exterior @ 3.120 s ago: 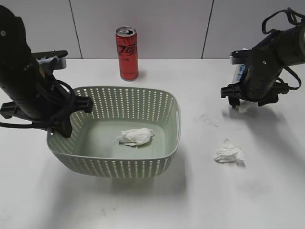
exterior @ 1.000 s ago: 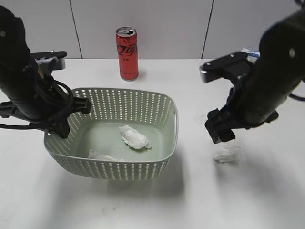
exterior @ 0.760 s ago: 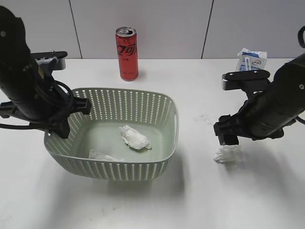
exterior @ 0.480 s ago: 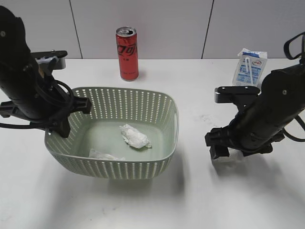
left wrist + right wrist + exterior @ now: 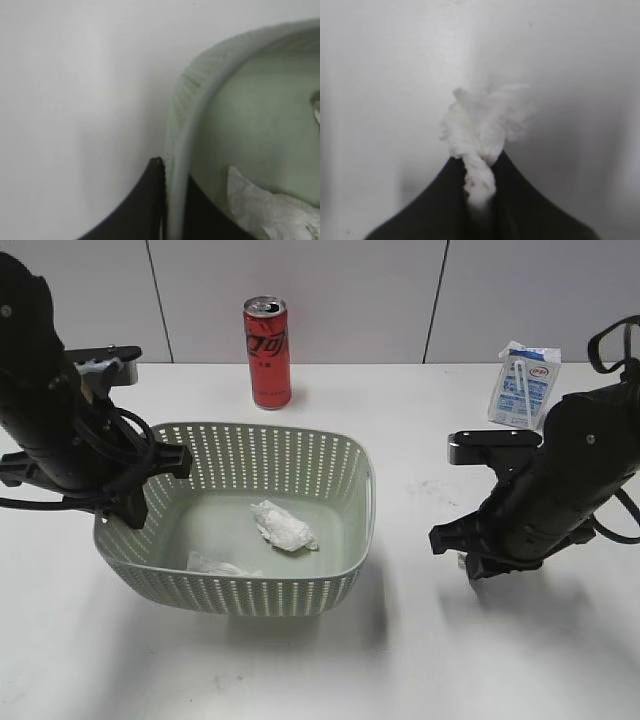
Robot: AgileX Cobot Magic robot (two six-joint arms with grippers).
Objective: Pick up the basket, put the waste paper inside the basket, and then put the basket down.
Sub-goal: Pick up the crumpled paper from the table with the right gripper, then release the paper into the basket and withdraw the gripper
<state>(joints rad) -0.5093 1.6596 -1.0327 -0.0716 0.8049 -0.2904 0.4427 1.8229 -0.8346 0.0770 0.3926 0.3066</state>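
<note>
The sage-green basket (image 5: pixel 300 472) sits left of centre, its left rim pinched by my left gripper (image 5: pixel 128 502). In the left wrist view the jaws of my left gripper (image 5: pixel 172 172) stand on either side of the basket rim (image 5: pixel 187 120). Two white paper wads lie inside: one in the middle (image 5: pixel 284 525), one at the front left (image 5: pixel 215 565), also seen in the left wrist view (image 5: pixel 265 207). My right gripper (image 5: pixel 481 165) is shut on the third waste paper wad (image 5: pixel 485 125), low at the table on the right (image 5: pixel 478 562); the arm hides the wad in the exterior view.
A red drink can (image 5: pixel 266 338) stands behind the basket. A blue-and-white drink carton (image 5: pixel 524 385) stands at the back right. The white table (image 5: pixel 420 660) stretches in front of both arms.
A second wad has landed in the basket. My right arm came down from above the table's right side onto the loose wad and closed on it. The left arm and basket stayed put.
</note>
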